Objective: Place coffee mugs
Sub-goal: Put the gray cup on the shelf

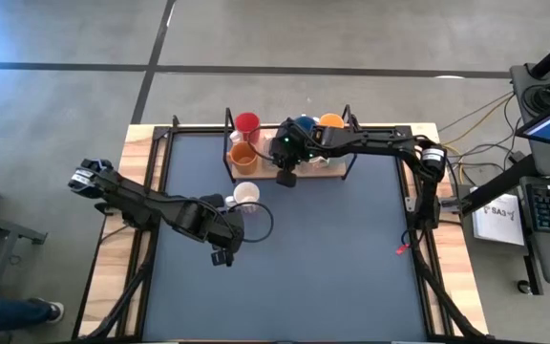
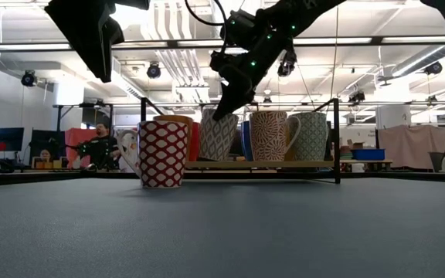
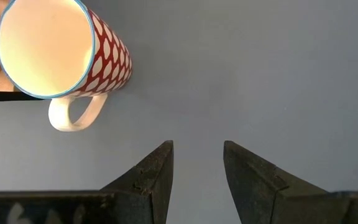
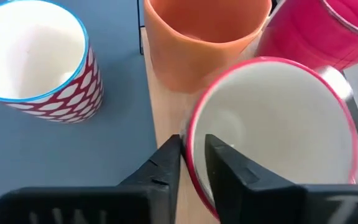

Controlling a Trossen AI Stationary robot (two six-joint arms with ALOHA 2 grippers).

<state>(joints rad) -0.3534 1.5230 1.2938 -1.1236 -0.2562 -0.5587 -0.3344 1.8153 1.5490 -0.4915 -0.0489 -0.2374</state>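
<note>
Right hand [image 4: 192,163] on rack [image 1: 325,173] at back of surface [image 1: 332,258], fingers narrowly astride rim of red-rimmed mug [image 4: 272,130]. Left hand [image 3: 197,177] parted, empty, near red-patterned mug [image 3: 55,53] standing on surface.

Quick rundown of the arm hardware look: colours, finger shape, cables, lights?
Both arms are dark, nearly black, with blocky jointed links. The left gripper has two dark, wedge-shaped fingers tapering to blunt tips. The right gripper has the same fingers. Small green lights glow on the right arm's wrist, and a thin black cable loops beside the left arm's wrist.
</note>
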